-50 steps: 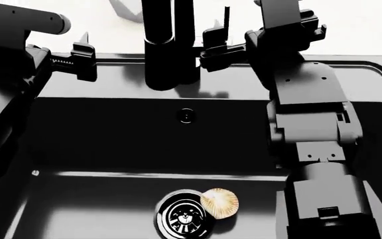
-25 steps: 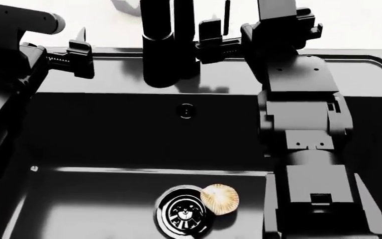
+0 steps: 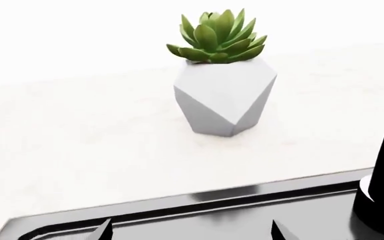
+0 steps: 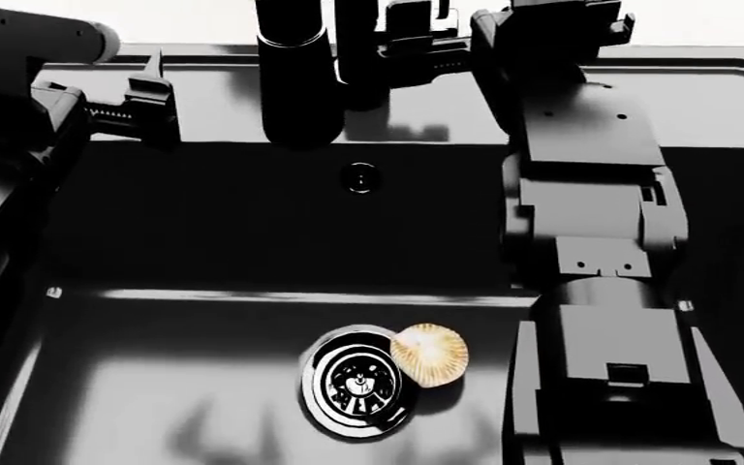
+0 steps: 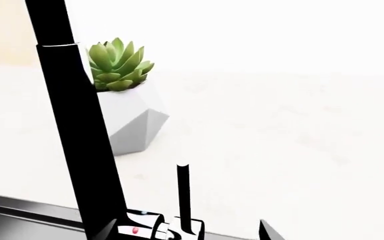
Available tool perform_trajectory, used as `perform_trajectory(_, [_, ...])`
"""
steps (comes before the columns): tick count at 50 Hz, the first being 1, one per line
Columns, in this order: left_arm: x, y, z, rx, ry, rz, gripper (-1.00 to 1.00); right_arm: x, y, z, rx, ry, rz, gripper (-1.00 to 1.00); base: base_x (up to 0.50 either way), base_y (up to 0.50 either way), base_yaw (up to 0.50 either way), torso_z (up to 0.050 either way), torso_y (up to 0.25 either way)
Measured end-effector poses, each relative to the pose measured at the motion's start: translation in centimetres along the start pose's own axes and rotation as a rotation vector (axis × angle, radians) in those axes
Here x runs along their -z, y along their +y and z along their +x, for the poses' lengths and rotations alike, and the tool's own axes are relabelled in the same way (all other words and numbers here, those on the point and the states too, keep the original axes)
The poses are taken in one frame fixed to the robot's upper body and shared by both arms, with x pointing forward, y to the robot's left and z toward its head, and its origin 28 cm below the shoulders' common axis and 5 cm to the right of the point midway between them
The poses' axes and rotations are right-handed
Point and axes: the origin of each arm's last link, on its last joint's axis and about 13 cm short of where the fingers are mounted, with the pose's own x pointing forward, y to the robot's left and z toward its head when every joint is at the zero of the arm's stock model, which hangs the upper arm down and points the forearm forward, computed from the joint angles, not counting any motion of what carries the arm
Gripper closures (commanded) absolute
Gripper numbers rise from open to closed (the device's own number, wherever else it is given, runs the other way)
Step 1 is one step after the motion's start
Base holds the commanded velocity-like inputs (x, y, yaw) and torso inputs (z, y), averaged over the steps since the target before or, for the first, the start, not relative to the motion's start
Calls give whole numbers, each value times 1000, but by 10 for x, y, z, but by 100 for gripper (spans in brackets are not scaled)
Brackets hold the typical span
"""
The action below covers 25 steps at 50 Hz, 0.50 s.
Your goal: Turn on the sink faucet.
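The sink faucet (image 4: 297, 82) is a glossy black tube rising from the back rim of the sink (image 4: 721, 66). In the right wrist view the faucet (image 5: 78, 130) stands close, and its thin black side lever (image 5: 184, 197) stands upright between my right gripper's (image 5: 188, 235) open jaws without touching them. In the head view the right gripper (image 4: 426, 41) is just right of the faucet. My left gripper (image 4: 120, 105) hangs open and empty over the rim, left of the faucet. Its fingertips (image 3: 102, 231) show spread apart in the left wrist view.
A succulent in a white faceted pot (image 3: 224, 95) stands on the white counter behind the sink. It also shows in the right wrist view (image 5: 128, 120). A chrome drain (image 4: 356, 383) with a tan shell-like object (image 4: 429, 356) beside it lies in the basin. An overflow hole (image 4: 361, 177) is in the back wall.
The head view has shifted, so the sink and faucet sit higher in the frame. My right gripper has moved in closer to the faucet base.
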Motion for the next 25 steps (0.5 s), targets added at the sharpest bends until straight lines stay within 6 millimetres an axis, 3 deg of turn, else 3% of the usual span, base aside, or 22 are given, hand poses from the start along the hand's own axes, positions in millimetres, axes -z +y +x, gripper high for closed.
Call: perform_trajectory(25, [6,4,0,-20,34,-33,-100,-8,1,1,18,-5,37,-100,7,0,0,0,0])
